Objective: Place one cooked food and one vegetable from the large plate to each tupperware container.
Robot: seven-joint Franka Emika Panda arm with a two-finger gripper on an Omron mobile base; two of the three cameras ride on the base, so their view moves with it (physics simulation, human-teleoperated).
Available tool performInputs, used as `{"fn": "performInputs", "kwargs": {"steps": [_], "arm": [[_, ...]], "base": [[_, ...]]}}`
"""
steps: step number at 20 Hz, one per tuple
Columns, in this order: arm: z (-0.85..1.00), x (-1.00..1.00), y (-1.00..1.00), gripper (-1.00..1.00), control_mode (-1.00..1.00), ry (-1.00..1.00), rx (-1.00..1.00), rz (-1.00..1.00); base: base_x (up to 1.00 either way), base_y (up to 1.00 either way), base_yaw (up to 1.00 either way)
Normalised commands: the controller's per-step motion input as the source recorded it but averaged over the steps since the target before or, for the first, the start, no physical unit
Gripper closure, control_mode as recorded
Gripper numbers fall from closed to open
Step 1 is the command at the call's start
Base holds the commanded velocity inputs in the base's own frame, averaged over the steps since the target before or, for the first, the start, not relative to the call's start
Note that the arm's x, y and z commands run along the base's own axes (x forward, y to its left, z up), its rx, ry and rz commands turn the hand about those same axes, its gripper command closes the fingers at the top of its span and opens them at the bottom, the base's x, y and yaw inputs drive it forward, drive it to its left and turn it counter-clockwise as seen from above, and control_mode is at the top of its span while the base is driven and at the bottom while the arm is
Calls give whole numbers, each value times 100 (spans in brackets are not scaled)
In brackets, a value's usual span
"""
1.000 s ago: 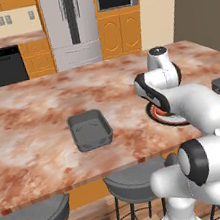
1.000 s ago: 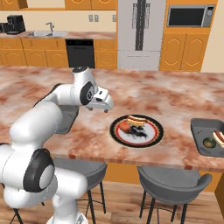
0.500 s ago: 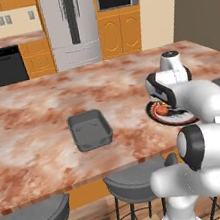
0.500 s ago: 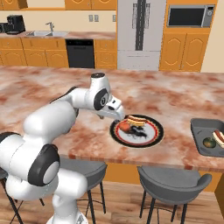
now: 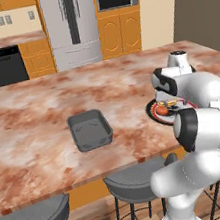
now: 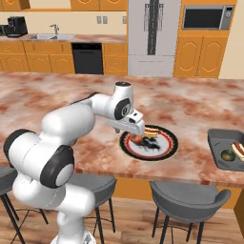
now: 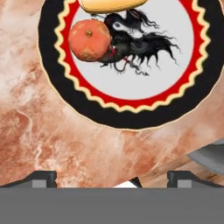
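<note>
The large plate (image 7: 131, 118) has a black rim, a red ring and a white centre, and lies near the counter's front edge. On it sit a round orange-red tomato (image 7: 89, 40) and a hot dog (image 7: 109, 4) beyond it. My gripper (image 7: 111, 179) hovers open and empty above the plate's near rim (image 6: 167, 150), close to the tomato (image 6: 138, 139). One tupperware container (image 5: 90, 129) stands empty at mid counter. The other tupperware container (image 6: 228, 151) at the right holds a hot dog (image 6: 237, 149) and a green vegetable (image 6: 228, 155).
Grey bar stools (image 6: 188, 198) stand below the counter's front edge (image 6: 157, 176), one of them at the right of the hand view (image 7: 210, 155). Bare marble counter (image 5: 29, 130) stretches left of the empty container. Cabinets and a fridge (image 5: 69, 22) line the far wall.
The arm has swung right along the counter, carrying the open hand from left of the plate to above its near rim. The containers and the food have not moved.
</note>
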Motion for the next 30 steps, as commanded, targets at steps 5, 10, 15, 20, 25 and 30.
{"fn": "performInputs", "kwargs": {"steps": [5, 10, 15, 20, 25, 30], "arm": [[-41, 31, 0, -100, -100, 2, 14, 0], [-25, 43, 0, -100, -100, 0, 2, -1], [-20, 48, 0, -100, -100, 4, 0, -3], [-30, 40, -1, -100, -100, 5, 0, -3], [-36, 27, -8, -100, -100, 3, 0, -2], [-31, 28, -5, -100, -100, 2, 0, -1]], "base": [[0, 0, 0], [0, 0, 0], [0, 0, 0], [0, 0, 0], [0, 0, 0], [0, 0, 0]]}}
